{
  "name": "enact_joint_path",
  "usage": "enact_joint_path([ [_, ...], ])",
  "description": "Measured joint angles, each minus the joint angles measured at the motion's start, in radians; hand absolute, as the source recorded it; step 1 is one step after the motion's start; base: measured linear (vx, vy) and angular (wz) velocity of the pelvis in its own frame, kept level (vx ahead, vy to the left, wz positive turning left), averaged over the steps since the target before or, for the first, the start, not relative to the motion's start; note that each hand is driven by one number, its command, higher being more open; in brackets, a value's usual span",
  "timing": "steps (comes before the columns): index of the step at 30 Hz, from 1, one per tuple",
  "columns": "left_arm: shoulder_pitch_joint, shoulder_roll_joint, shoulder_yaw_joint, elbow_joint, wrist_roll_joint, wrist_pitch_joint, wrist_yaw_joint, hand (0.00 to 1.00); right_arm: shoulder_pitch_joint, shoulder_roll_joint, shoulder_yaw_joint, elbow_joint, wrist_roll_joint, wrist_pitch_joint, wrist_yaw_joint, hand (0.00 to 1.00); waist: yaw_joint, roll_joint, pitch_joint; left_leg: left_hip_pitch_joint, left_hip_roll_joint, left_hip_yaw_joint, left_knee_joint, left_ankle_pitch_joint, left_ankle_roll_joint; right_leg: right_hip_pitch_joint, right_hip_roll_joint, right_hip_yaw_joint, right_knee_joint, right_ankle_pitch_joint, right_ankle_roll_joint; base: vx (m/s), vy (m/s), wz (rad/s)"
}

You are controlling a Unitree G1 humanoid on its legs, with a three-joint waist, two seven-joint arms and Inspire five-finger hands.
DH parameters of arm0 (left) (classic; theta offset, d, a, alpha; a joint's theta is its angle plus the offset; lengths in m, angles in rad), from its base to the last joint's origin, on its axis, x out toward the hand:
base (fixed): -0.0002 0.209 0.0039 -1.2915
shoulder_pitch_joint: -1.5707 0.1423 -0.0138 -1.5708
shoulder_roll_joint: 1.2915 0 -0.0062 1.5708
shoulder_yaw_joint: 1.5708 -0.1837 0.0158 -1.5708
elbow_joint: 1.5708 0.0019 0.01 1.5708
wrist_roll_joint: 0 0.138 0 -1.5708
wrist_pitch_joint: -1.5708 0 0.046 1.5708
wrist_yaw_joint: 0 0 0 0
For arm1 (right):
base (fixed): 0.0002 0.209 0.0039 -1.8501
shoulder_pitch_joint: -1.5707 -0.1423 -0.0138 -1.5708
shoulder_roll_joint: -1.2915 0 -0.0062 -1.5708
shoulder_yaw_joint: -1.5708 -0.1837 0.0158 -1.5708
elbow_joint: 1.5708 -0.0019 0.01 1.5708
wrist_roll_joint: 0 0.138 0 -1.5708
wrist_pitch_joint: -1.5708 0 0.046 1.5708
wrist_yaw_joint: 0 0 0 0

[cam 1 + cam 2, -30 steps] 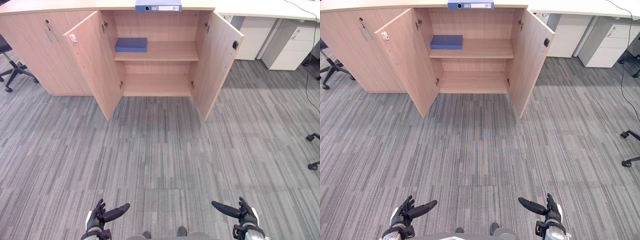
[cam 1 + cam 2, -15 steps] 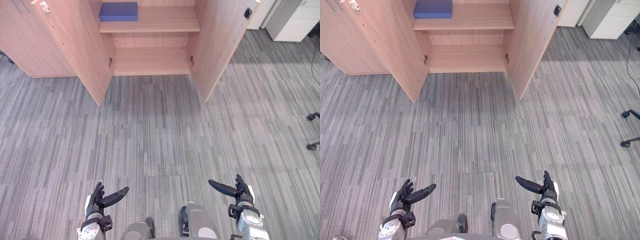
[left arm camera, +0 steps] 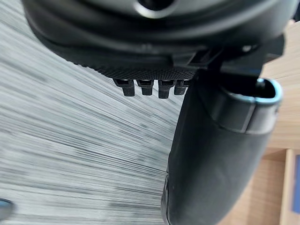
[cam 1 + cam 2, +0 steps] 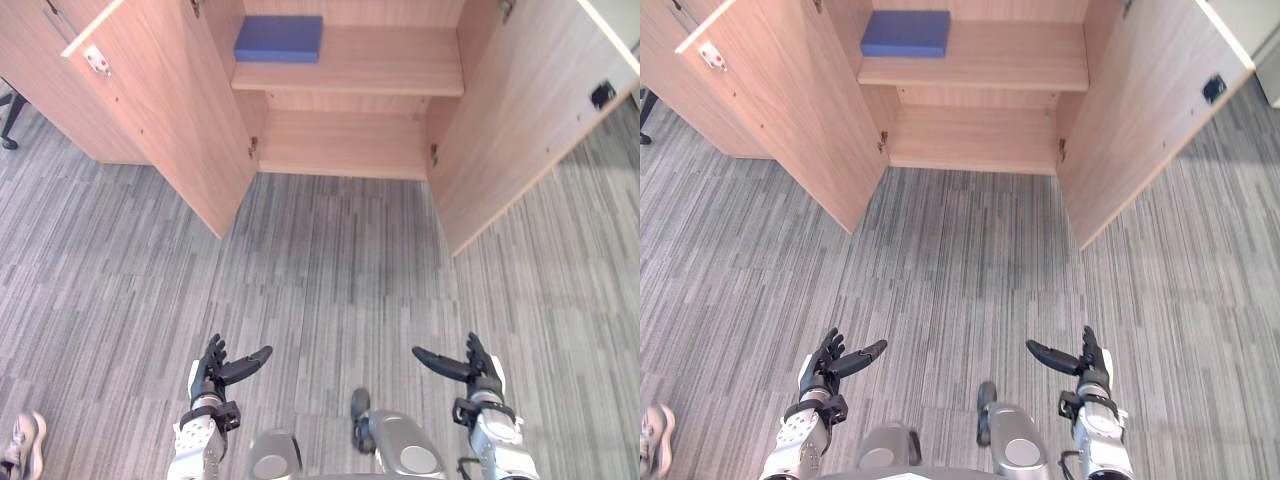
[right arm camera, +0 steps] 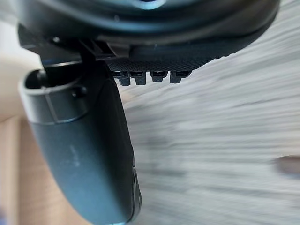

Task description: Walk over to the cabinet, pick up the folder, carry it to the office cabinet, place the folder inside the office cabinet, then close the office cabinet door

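Where cabinet doors (image 4: 170,110) gape, open carpet (image 4: 330,270) between their edges; left robot hand (image 4: 208,376), right robot hand (image 4: 478,370) spread, empty.

Cabinet (image 4: 345,150), ahead of the left robot hand (image 4: 215,372) and right robot hand (image 4: 470,365): pale wood-grain board, matt and smooth, alike on shelf (image 4: 390,75), left door (image 4: 170,110) and right door (image 4: 520,120). Flat blue box (image 4: 279,38) on that shelf: even matt cover, material not determinable. Floor (image 4: 330,270) beneath both: grey streaked carpet, matt, rough-looking weave. Both robot hands: dark matt plastic, palm face finely dimpled, thumb casing smooth with a slight sheen.
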Motion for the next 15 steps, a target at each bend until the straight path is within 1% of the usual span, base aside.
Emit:
enact_joint_path([
  [1,0.001,-0.001,-0.004,0.000,0.001,0.004,-0.005,1.00,-0.010,0.002,0.000,-0.001,0.001,-0.003,0.000,1.00,0.019,-0.008,0.000,-0.053,-0.016,0.027,-0.141,-0.013,0.020,0.045,-0.003,0.018,-0.042,0.000,0.000,0.45,-0.013,-0.44],
  [2,0.009,0.001,-0.006,0.002,0.003,0.006,-0.006,1.00,-0.028,0.001,0.000,0.007,0.001,-0.006,-0.001,1.00,0.034,-0.018,0.002,-0.094,-0.053,0.022,-0.329,-0.007,0.019,0.082,-0.014,0.049,-0.072,-0.016,0.011,0.56,0.034,-0.60],
  [3,0.012,0.000,-0.005,0.014,0.015,0.010,-0.006,1.00,-0.048,0.002,-0.009,0.037,0.001,-0.010,-0.002,1.00,0.037,-0.021,0.003,-0.099,-0.090,-0.005,-0.520,0.029,0.004,0.111,-0.024,0.066,-0.084,-0.028,0.026,0.48,0.099,-0.62],
  [4,0.016,-0.002,-0.007,0.027,0.019,0.015,-0.006,1.00,-0.057,-0.002,-0.017,0.065,0.001,-0.010,-0.008,1.00,0.043,-0.017,-0.002,-0.084,-0.117,-0.031,-0.711,0.090,-0.012,0.140,-0.029,0.083,-0.100,-0.043,0.040,0.60,0.184,-0.70],
  [5,0.027,0.001,-0.006,0.039,0.019,0.015,-0.005,1.00,-0.063,-0.005,-0.020,0.107,0.000,-0.009,-0.011,1.00,0.051,-0.016,-0.004,-0.069,-0.127,-0.048,-0.770,0.216,-0.009,0.179,-0.033,0.113,-0.109,-0.077,0.060,0.53,0.208,-0.72],
  [6,0.034,0.008,-0.001,0.051,0.020,0.017,-0.004,1.00,-0.060,0.000,-0.019,0.135,0.000,-0.005,-0.010,1.00,0.053,-0.033,-0.018,-0.059,-0.148,-0.052,-0.758,0.277,0.043,0.197,-0.055,0.133,-0.100,-0.106,0.076,0.57,0.244,-0.49],
  [7,0.032,0.017,0.005,0.063,0.021,0.018,-0.003,1.00,-0.048,0.008,-0.019,0.147,0.000,-0.001,-0.010,1.00,0.046,-0.067,-0.041,-0.070,-0.178,-0.044,-0.732,0.237,0.066,0.179,-0.092,0.134,-0.058,-0.136,0.091,0.61,0.231,-0.10],
  [8,0.025,0.013,0.003,0.063,0.029,0.019,-0.003,1.00,-0.031,0.004,-0.023,0.152,-0.003,0.001,-0.010,1.00,0.036,-0.073,-0.046,-0.071,-0.195,-0.033,-0.689,0.189,0.091,0.137,-0.124,0.141,0.056,-0.161,0.130,0.61,0.213,0.04],
  [9,0.027,0.012,0.002,0.063,0.033,0.019,-0.006,1.00,-0.027,0.004,-0.025,0.159,-0.003,0.003,-0.009,1.00,0.034,-0.073,-0.046,-0.060,-0.198,-0.025,-0.668,0.165,0.091,0.115,-0.132,0.150,0.132,-0.167,0.141,0.59,0.213,-0.18],
  [10,0.036,0.013,0.002,0.069,0.038,0.020,-0.006,1.00,-0.021,0.006,-0.024,0.178,-0.004,0.006,-0.008,1.00,0.030,-0.074,-0.047,-0.012,-0.209,-0.010,-0.643,0.113,0.108,0.051,-0.151,0.156,0.353,-0.158,0.203,0.58,0.209,-0.26],
  [11,0.043,0.017,0.002,0.070,0.039,0.022,-0.006,1.00,-0.017,0.007,-0.019,0.191,-0.006,0.013,-0.007,1.00,0.015,-0.075,-0.046,0.058,-0.226,-0.001,-0.650,0.070,0.120,-0.027,-0.185,0.153,0.594,-0.116,0.296,0.68,0.216,-0.22],
  [12,0.049,0.022,0.001,0.069,0.039,0.023,-0.005,1.00,-0.017,0.007,-0.013,0.202,-0.010,0.018,-0.005,1.00,0.006,-0.074,-0.046,0.117,-0.233,0.004,-0.661,0.044,0.126,-0.079,-0.205,0.147,0.741,-0.126,0.276,0.55,0.141,-0.10],
  [13,0.052,0.028,0.001,0.069,0.039,0.022,-0.003,1.00,-0.017,0.006,-0.003,0.209,-0.012,0.019,-0.004,1.00,0.004,-0.072,-0.046,0.156,-0.233,0.009,-0.673,0.029,0.127,-0.111,-0.210,0.136,0.805,-0.141,0.245,0.50,0.077,-0.19],
  [14,0.055,0.042,0.001,0.069,0.039,0.021,0.002,1.00,-0.015,0.007,0.024,0.212,-0.013,0.020,0.002,1.00,0.000,-0.064,-0.050,0.232,-0.226,0.013,-0.713,0.010,0.122,-0.176,-0.212,0.101,0.852,-0.173,0.187,0.46,0.021,-0.20],
  [15,0.052,0.057,0.003,0.067,0.038,0.015,0.003,1.00,-0.022,0.007,0.051,0.210,-0.014,0.018,0.008,1.00,-0.005,-0.058,-0.050,0.291,-0.216,0.013,-0.760,0.005,0.114,-0.243,-0.204,0.060,0.817,-0.194,0.152,0.45,-0.006,-0.12],
])
